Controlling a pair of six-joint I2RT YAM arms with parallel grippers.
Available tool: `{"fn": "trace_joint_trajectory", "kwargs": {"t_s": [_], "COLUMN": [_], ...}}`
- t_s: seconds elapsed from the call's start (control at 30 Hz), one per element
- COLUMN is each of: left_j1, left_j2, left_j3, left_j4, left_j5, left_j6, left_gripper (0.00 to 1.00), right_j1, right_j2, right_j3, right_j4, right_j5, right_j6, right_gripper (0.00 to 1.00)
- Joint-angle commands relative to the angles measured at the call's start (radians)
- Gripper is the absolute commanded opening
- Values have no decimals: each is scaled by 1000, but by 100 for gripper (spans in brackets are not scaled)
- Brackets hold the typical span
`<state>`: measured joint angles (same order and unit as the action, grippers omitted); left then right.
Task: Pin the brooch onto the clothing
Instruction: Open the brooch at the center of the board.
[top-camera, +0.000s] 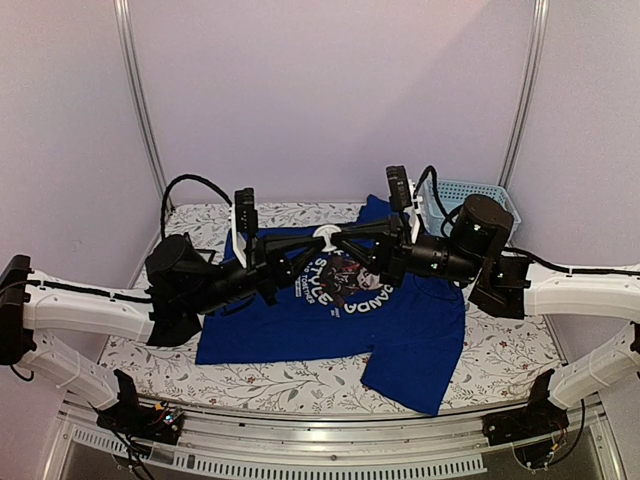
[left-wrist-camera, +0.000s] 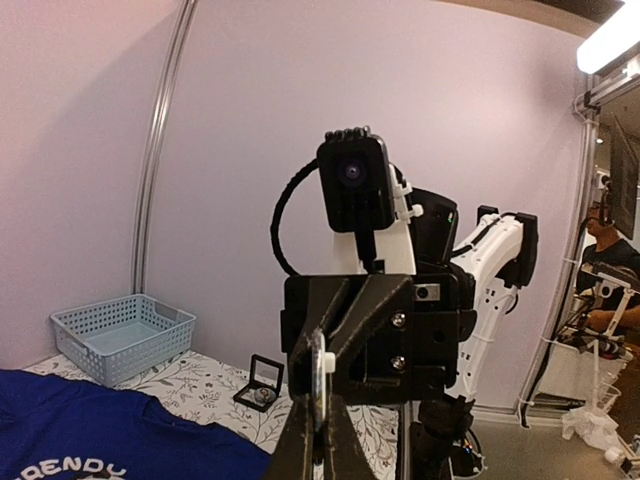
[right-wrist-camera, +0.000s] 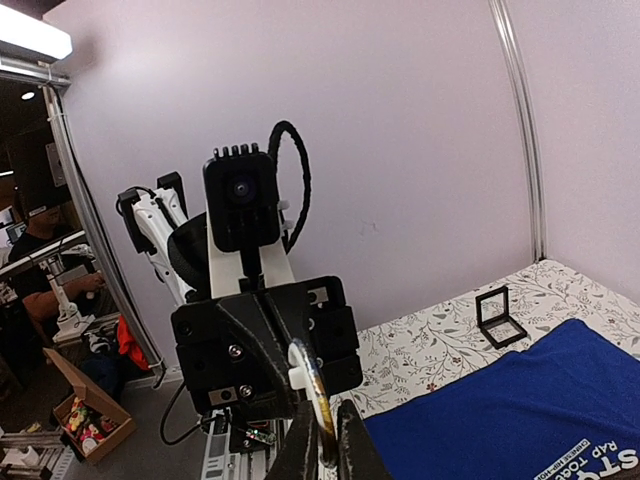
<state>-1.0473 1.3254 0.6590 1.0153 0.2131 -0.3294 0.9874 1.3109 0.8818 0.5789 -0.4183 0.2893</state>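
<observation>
The brooch, a white round disc, hangs in mid-air above the clothing, a royal-blue T-shirt spread flat with its round print facing up. Both grippers meet at it head-on. My left gripper comes in from the left and is shut on the disc's rim. In the left wrist view the brooch stands edge-on in that gripper. My right gripper comes in from the right. In its own view its fingers press both faces of the brooch.
A light-blue basket stands at the back right corner of the floral-patterned table. A small open black display box sits on the table on each side of the shirt. White walls and metal poles surround the table.
</observation>
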Motion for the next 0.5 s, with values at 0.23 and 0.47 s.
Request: {"fn": "trace_joint_trajectory", "kwargs": {"t_s": [0.23, 0.47], "left_j1": [-30, -31], "left_j2": [16, 9], "left_j3": [13, 10], "left_j4": [22, 17], "left_j5": [16, -2], "left_j6": [30, 44], "left_gripper": [0, 0], "right_j1": [5, 5], "right_j2": [-4, -14], "right_j3": [-18, -15], "right_j4": [13, -19], "right_j5": [20, -12], "right_j6": [14, -13], "right_gripper": [8, 19]}}
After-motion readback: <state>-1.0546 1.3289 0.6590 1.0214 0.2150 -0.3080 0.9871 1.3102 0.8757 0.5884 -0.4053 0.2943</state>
